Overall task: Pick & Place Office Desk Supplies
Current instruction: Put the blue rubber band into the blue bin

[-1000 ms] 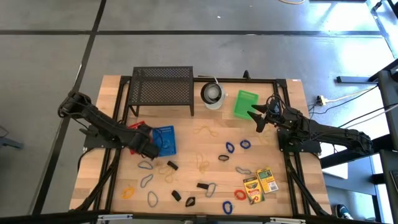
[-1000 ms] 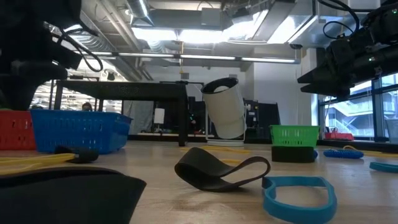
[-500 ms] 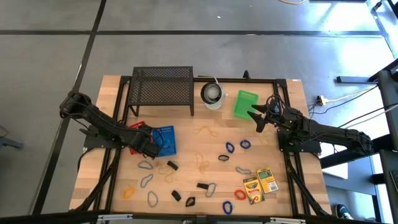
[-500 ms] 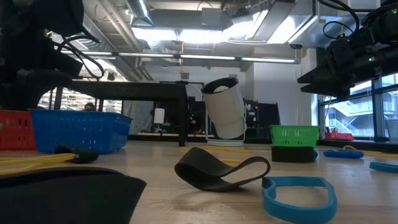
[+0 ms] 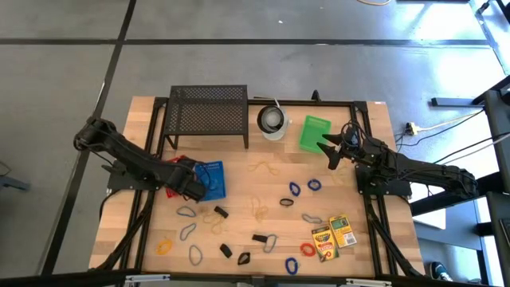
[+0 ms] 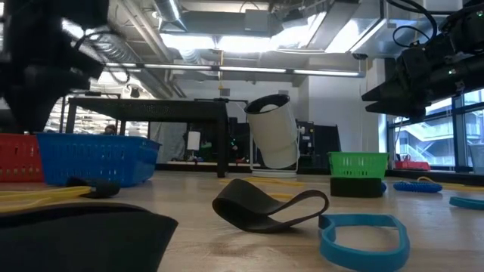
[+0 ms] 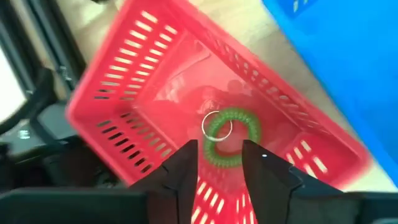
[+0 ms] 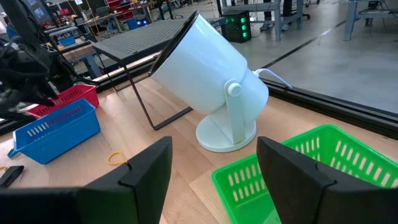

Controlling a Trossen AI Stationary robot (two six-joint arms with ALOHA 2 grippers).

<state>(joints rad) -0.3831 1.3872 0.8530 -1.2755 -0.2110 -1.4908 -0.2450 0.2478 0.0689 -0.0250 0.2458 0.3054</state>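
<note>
My left gripper hangs open over the red basket, pointing steeply down, at the table's left. On the basket's floor, below the gap between the fingers, lies a green coiled band with a silver ring; the fingers do not touch it. Rubber bands and black clips are strewn over the table's near half. Two crayon boxes lie near right. My right gripper waits open and empty at the far right.
A blue basket stands right beside the red one. A green basket, a white cup-like lamp and a black mesh rack line the far edge. Bare wood shows at the near left.
My left arm has shifted a little above the red basket, rising slightly; it shows blurred in the low view. The right arm has kept still.
</note>
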